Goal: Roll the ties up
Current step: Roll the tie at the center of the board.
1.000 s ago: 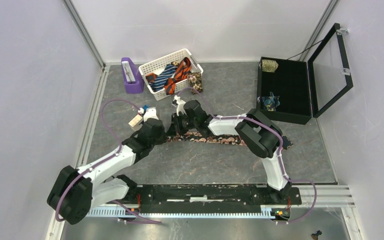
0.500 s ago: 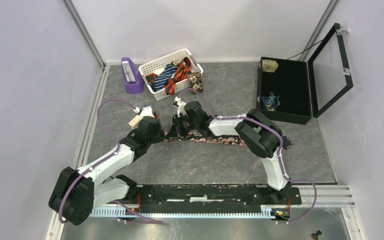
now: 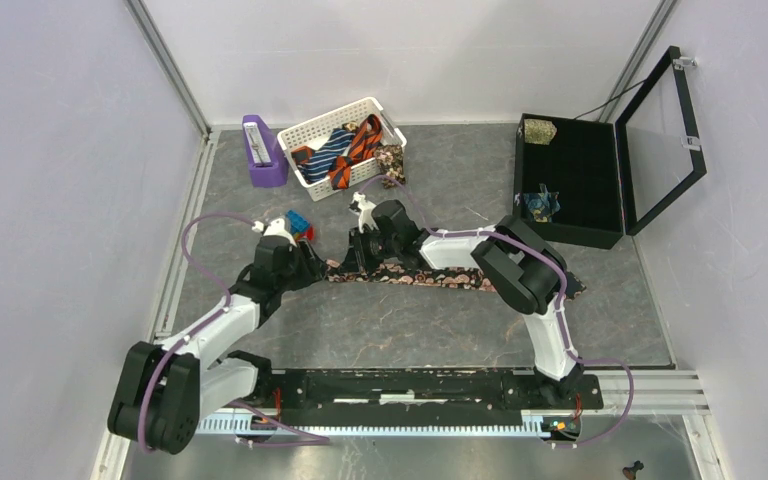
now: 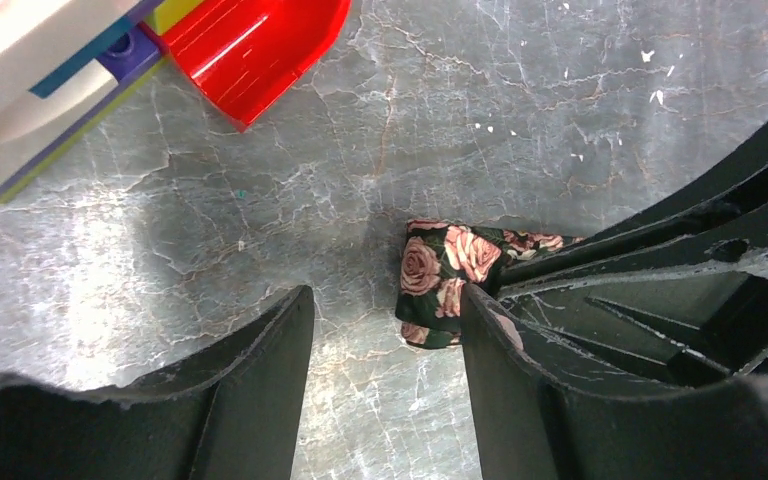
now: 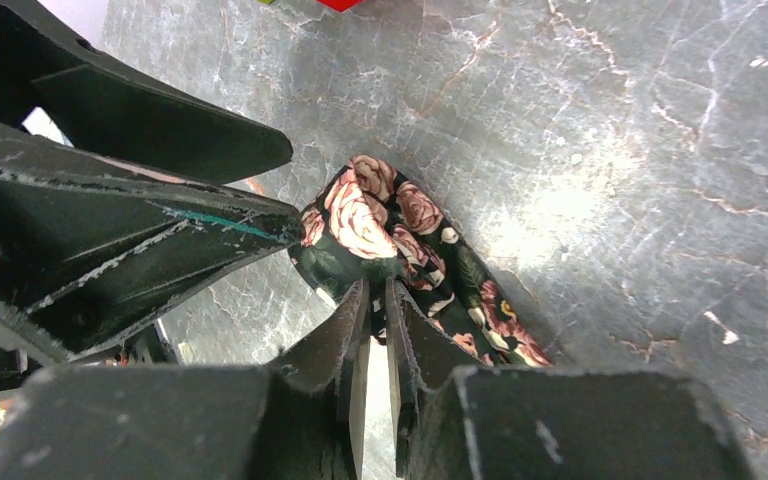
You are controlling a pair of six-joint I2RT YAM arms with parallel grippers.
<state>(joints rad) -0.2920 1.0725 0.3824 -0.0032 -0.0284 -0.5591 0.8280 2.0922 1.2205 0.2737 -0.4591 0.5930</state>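
The dark floral tie (image 3: 430, 278) lies flat across the table, left to right. Its left end is folded into a small start of a roll (image 4: 445, 280). My right gripper (image 3: 353, 258) is shut on that folded end, pinching the fabric between its jaws (image 5: 377, 285); the rose print bulges just ahead of them (image 5: 380, 215). My left gripper (image 3: 312, 262) is open and empty just left of the end, which sits by its right finger (image 4: 520, 390). More ties, navy-white and orange-black striped, lie in the white basket (image 3: 312, 128).
Toy blocks (image 3: 295, 222) sit just behind my left gripper, a red one (image 4: 250, 45) close in the left wrist view. A purple holder (image 3: 263, 150) stands by the basket. An open black case (image 3: 570, 236) at the right holds two rolled ties.
My left arm has drawn back to the left, away from the tie's end, uncovering the toy blocks. My right gripper has stayed on the folded end.
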